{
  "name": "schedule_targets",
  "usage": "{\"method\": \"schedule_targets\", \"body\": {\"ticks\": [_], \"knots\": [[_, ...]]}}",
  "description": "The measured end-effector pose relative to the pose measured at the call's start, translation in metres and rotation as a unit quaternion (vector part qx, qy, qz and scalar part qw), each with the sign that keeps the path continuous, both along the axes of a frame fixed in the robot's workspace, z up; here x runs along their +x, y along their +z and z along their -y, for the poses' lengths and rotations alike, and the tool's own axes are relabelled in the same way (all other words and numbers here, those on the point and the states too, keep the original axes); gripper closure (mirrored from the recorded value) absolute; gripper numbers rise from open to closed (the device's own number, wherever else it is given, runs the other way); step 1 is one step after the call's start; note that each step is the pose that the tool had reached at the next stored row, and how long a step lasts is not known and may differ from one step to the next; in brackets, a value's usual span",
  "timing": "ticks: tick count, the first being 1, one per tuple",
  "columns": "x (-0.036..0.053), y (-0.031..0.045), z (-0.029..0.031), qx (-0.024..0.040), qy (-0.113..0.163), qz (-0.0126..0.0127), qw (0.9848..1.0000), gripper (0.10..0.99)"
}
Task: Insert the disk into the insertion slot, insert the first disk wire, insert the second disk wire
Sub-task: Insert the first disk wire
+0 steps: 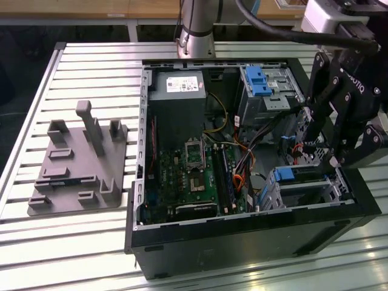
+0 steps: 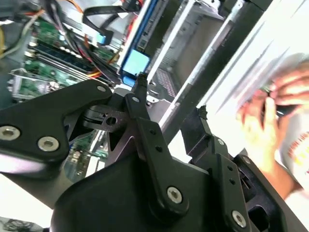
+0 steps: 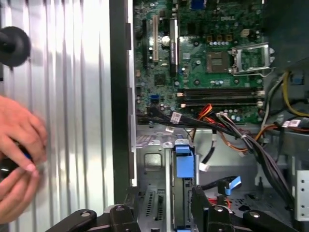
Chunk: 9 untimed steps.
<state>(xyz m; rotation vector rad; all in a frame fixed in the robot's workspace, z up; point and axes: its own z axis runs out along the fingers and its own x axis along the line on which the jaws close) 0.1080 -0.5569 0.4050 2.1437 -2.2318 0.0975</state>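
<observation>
Motherboard first; toward the exterior view's right, the disk lies in the insertion slot, the gripper spread wide and empty above it. Disk step looks nearly finished; wires appear loose, needing a fine pinch.

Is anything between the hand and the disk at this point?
Nothing visible. In the first wrist view the disk already sits in the slot, and the open hand hangs right over it. The cables pass beside the slot, not between.
</observation>
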Motion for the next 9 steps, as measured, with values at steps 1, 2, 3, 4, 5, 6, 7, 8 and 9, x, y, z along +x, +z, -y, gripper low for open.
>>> {"method": "schedule_targets", "body": {"ticks": [1,2,3,4,5,6,7,8,9], "knots": [[0.0,-0.0001,-0.0035,-0.0068,0.0,0.0,1.0,0.529],[0.0,-0.0001,-0.0081,-0.0114,0.0,0.0,0.9999,0.529],[0.0,-0.0002,-0.0126,-0.0128,0.0,0.0,0.9999,0.529],[0.0001,-0.0002,-0.0171,-0.0134,0.0,0.0,0.9999,0.529],[0.0003,-0.0002,-0.0217,-0.0137,0.0,0.0,0.9999,0.529],[0.0005,-0.0003,-0.0261,-0.0136,0.0,0.0,0.9999,0.529],[0.0011,-0.0004,-0.0306,-0.0137,0.0,0.0,0.9999,0.529],[0.002,-0.0005,-0.0343,-0.0136,0.0,0.0,0.9999,0.529],[0.0039,-0.0006,-0.0364,-0.0137,0.0,0.0,0.9999,0.529]]}}
